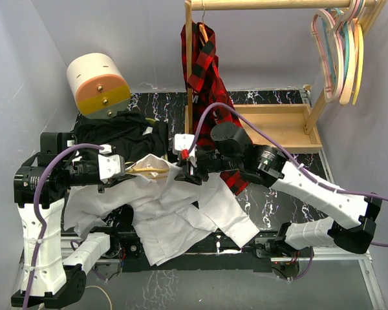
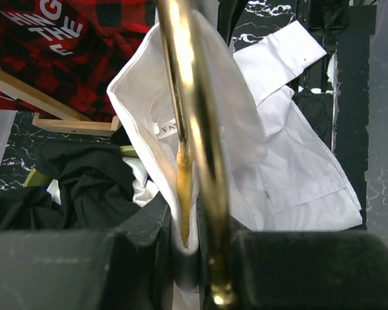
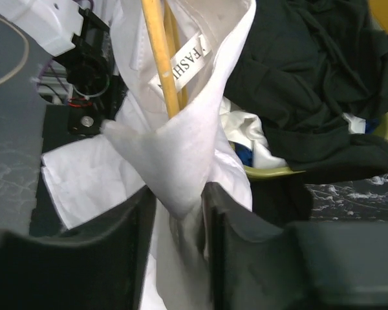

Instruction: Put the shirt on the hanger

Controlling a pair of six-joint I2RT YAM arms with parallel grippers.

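Observation:
The white shirt [image 1: 174, 216] hangs between both grippers above the table, its sleeves and tails draped down over the near edge. The pale yellow hanger [image 1: 149, 169] lies inside the collar opening. My left gripper [image 1: 125, 169] is shut on the hanger together with a fold of the collar. The left wrist view shows the hanger [image 2: 189, 97] and the shirt [image 2: 142, 103] pinched in my left gripper [image 2: 191, 255]. My right gripper [image 1: 184, 169] is closing on the other side of the collar. The right wrist view shows the shirt [image 3: 181, 155] between the still open fingers of my right gripper [image 3: 180, 223], with the hanger [image 3: 160, 58] running up inside it.
A red-and-black plaid shirt [image 1: 210, 84] hangs on a wooden rack [image 1: 278, 119] at the back. Pastel hangers [image 1: 343, 51] hang at the top right. A black garment [image 1: 119, 132] lies behind the left gripper, beside a round cream, orange and yellow object [image 1: 97, 84].

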